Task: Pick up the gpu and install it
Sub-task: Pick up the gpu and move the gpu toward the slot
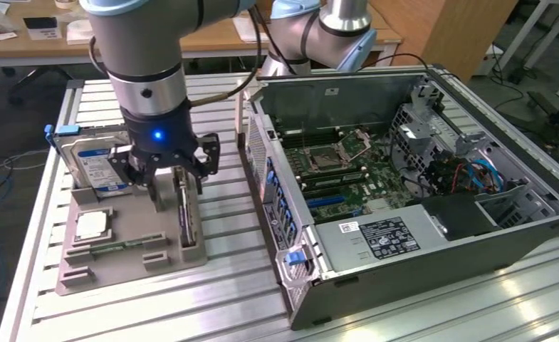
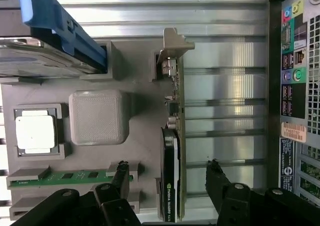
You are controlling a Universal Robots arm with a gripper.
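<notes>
The gpu [image 2: 173,136] stands on its long edge in a slot of the grey holder [image 2: 135,65], green board with a dark cooler and a pale metal bracket at one end. In the exterior view the gpu [image 1: 186,214] sits on the holder's right side, directly below my gripper [image 1: 173,171]. My gripper [image 2: 167,173] is open. Its black fingers [image 2: 120,173] stand on either side of the card's cooler end, clear of it and holding nothing.
On the same holder [image 1: 117,267] are a hard drive [image 1: 94,164] with a blue bracket, a CPU [image 1: 91,224] and a memory stick [image 1: 117,247]. The open computer case [image 1: 507,235] lies to the exterior view's right, its motherboard [image 1: 341,185] exposed. Its rear ports [image 2: 295,85] are close to the card.
</notes>
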